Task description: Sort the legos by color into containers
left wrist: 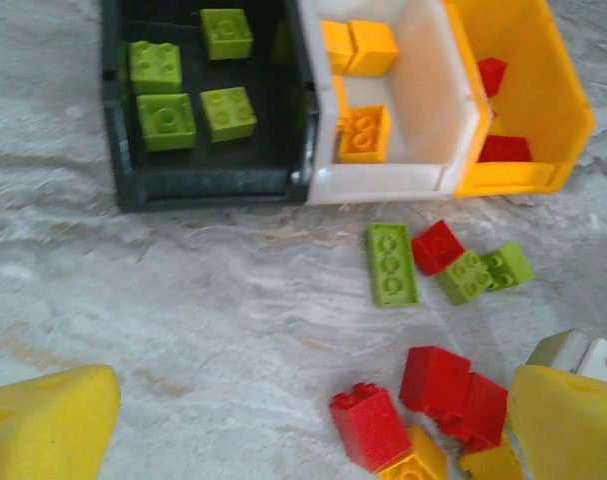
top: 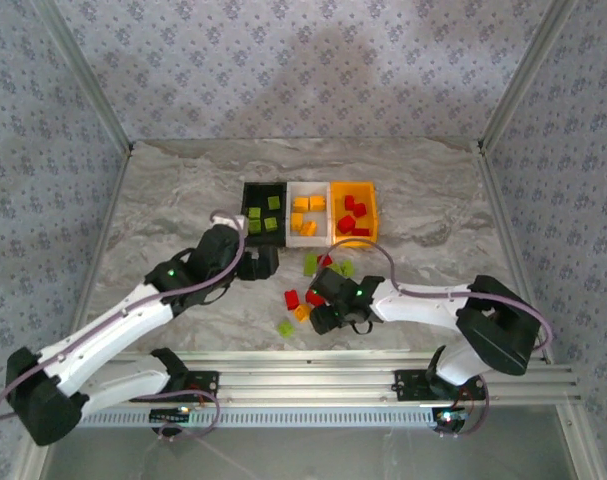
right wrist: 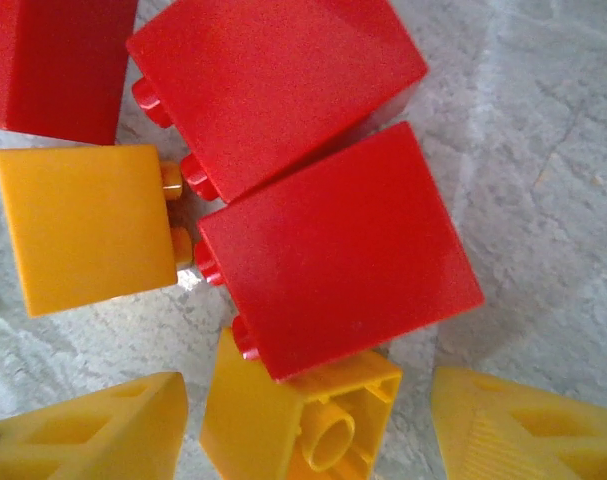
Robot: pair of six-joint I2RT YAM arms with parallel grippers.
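Containers (top: 309, 242) are part-filled by colour, about ten legos (left wrist: 392, 262) lie loose; left gripper (left wrist: 313, 410) spread empty, right gripper (right wrist: 308, 435) spread astride an orange-yellow brick (right wrist: 278, 400).

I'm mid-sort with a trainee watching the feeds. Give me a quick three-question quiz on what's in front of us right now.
1. True or false: the black bin holds red legos.
2. Which colour lies in the white bin? A) red B) light green C) orange-yellow
3. Right hand: what sits between its open fingers?

Key
1. False: it holds green legos.
2. C.
3. An orange-yellow lego, tipped so its hollow underside shows.
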